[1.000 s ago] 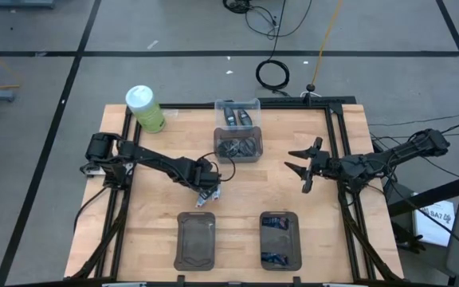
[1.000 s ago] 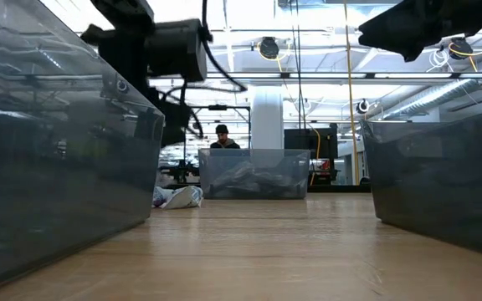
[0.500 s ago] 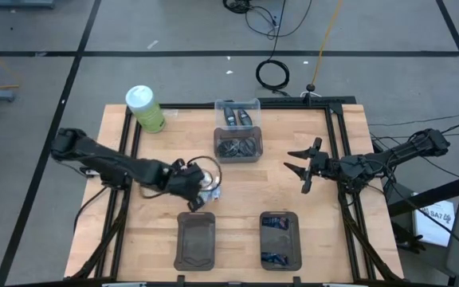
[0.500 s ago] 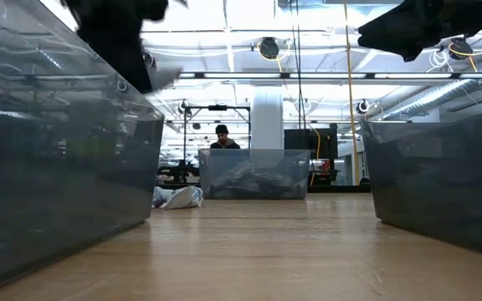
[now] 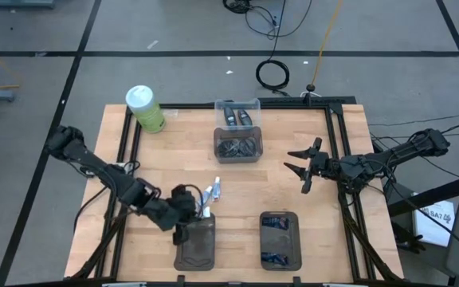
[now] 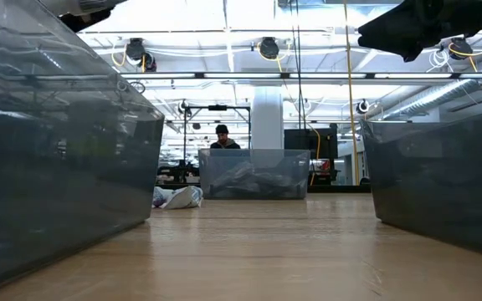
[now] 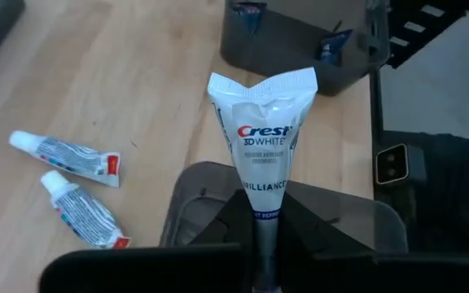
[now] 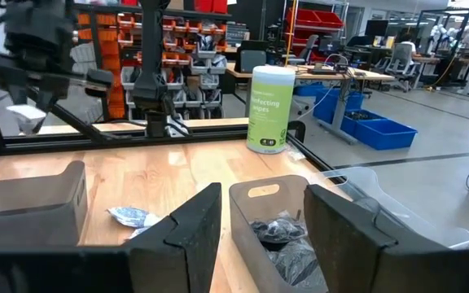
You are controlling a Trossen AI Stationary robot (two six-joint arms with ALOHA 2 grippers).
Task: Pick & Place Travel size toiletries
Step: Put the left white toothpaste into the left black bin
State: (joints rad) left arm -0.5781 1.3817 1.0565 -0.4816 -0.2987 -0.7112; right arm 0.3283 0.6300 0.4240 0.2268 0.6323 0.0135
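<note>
The left gripper (image 5: pixel 184 227) was held over the near-left dark grey tray (image 5: pixel 198 253), its fingers (image 7: pixel 300 220) pinched on a white-and-pale-blue mini tube (image 7: pixel 264 146) marked Crest 3D White, whose crimped end pointed away from the wrist. Two more white mini tubes (image 7: pixel 76 183) were seen lying side by side on the bare wooden table (image 5: pixel 166 167) just beside that tray, while dark blue items (image 5: pixel 278 224) were seen in the near-right tray (image 5: pixel 281 255). The right gripper (image 5: pixel 303 170) was held spread and empty above the table's right side, near the clear bin (image 5: pixel 238 131) of dark items.
</note>
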